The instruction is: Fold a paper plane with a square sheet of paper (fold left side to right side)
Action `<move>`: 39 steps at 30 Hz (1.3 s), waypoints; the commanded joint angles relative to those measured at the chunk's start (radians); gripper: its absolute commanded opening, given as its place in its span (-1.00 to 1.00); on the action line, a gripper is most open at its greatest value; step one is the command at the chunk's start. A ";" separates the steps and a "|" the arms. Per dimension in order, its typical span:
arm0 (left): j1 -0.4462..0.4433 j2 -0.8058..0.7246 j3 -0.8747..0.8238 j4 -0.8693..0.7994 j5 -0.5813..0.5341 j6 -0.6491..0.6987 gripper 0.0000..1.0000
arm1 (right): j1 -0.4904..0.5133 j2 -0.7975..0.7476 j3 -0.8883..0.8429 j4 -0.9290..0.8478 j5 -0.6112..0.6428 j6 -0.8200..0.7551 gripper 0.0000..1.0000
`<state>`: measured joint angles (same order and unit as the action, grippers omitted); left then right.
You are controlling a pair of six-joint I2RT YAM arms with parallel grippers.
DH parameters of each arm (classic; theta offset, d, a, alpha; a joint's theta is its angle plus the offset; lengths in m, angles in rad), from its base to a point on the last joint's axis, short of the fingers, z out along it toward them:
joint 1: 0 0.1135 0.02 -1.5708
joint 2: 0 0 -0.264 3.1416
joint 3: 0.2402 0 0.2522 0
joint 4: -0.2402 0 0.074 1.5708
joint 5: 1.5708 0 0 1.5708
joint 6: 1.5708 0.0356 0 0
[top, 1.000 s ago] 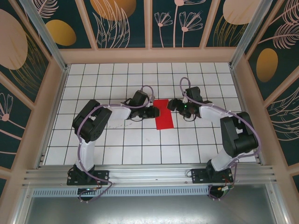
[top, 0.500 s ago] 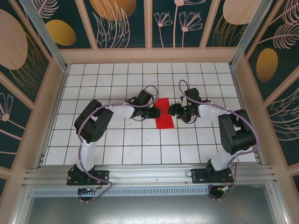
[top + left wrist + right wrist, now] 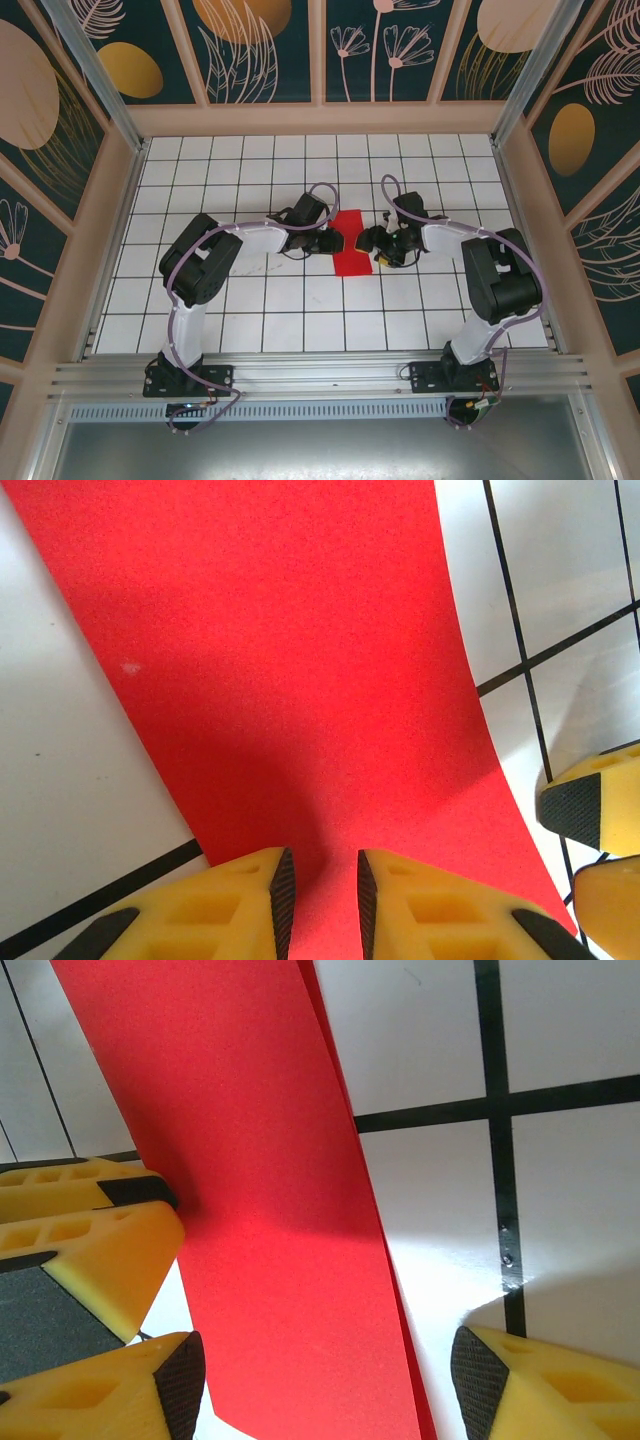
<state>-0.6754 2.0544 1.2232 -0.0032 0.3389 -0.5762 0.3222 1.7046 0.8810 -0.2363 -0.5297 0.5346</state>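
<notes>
The square sheet of paper (image 3: 352,243) lies folded in half as a narrow bright red rectangle on the tiled table's middle. My left gripper (image 3: 335,241) rests over its left edge. In the left wrist view the yellow fingers (image 3: 240,900) stand a narrow gap apart above the flat paper (image 3: 300,660), with nothing pinched between them. My right gripper (image 3: 378,245) is at the paper's right edge, open wide. Its fingertips (image 3: 185,1375) straddle the paper (image 3: 250,1160), whose two layers show along that edge. The left gripper's fingers (image 3: 110,1250) show at the far side.
White tiled tabletop (image 3: 260,300) with black grid lines, ringed by a wooden frame and patterned walls. The right gripper's yellow fingers (image 3: 590,815) sit close to the paper's corner in the left wrist view.
My right gripper has moved down and towards the front at the paper's right edge and its jaws have narrowed somewhat. The left gripper turned slightly but stayed in place.
</notes>
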 commanded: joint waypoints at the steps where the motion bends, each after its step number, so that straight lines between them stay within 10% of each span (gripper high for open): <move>1: 0.001 0.030 -0.008 -0.077 -0.037 0.018 -0.43 | 0.010 0.022 -0.017 -0.007 -0.042 0.018 0.37; 39: 0.000 0.027 -0.007 -0.070 -0.037 0.022 -0.43 | 0.063 -0.031 0.011 -0.083 -0.018 0.019 0.31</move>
<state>-0.6754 2.0544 1.2232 -0.0029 0.3389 -0.5758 0.3698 1.7061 0.8925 -0.2642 -0.5102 0.5354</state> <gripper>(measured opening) 0.284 0.656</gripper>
